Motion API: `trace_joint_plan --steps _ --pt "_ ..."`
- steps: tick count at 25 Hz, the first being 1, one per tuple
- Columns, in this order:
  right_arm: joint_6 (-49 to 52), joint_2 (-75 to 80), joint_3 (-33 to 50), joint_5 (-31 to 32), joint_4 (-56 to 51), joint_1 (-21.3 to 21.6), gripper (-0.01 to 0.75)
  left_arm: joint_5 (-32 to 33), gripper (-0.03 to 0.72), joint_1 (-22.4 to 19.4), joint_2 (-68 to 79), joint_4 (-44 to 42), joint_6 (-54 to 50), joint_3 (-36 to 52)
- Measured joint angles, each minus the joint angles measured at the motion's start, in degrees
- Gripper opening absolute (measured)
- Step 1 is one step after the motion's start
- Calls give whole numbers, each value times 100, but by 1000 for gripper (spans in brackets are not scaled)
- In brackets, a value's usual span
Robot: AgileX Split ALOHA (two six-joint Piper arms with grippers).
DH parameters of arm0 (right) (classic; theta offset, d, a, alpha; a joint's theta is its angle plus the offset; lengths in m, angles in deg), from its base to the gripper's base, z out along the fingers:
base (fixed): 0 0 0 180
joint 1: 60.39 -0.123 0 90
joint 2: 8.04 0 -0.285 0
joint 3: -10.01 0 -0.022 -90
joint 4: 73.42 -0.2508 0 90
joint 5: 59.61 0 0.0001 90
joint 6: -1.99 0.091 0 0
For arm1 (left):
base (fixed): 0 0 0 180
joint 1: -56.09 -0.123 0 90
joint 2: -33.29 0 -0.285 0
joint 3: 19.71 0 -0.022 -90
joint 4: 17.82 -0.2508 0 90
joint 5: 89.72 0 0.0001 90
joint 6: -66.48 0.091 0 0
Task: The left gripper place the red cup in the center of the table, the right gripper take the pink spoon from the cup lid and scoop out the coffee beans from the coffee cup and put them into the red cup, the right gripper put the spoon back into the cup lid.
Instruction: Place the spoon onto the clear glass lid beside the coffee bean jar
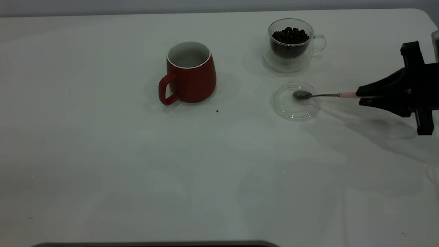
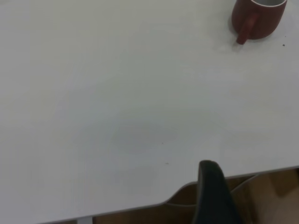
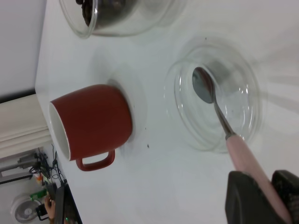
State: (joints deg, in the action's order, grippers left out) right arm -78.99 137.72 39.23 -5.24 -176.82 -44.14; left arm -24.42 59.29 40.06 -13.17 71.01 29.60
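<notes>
White table [image 1: 103, 164]; right end effector [image 1: 364, 94] grips pink spoon [image 1: 320, 95], bowl over cup lid [image 1: 295, 100]; red cup [image 1: 190, 73] nearby.

The desk [image 1: 103, 154] is showing a smooth, matt white top. The red cup [image 1: 190, 73] is looking like glazed ceramic with a soft sheen. The coffee cup [image 1: 291, 44] and cup lid [image 1: 295, 101] are gleaming as clear glass. The pink spoon [image 1: 320, 95] is shining with a polished metal bowl, its handle matt. The right end effector [image 1: 364, 95] is looking like dull black plastic.
</notes>
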Motion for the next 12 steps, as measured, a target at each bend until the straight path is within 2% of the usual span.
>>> trace_joint_plan --steps 12 --pt "-659 407 -211 325 0 0 114 0 492 0 0 0 0 0"
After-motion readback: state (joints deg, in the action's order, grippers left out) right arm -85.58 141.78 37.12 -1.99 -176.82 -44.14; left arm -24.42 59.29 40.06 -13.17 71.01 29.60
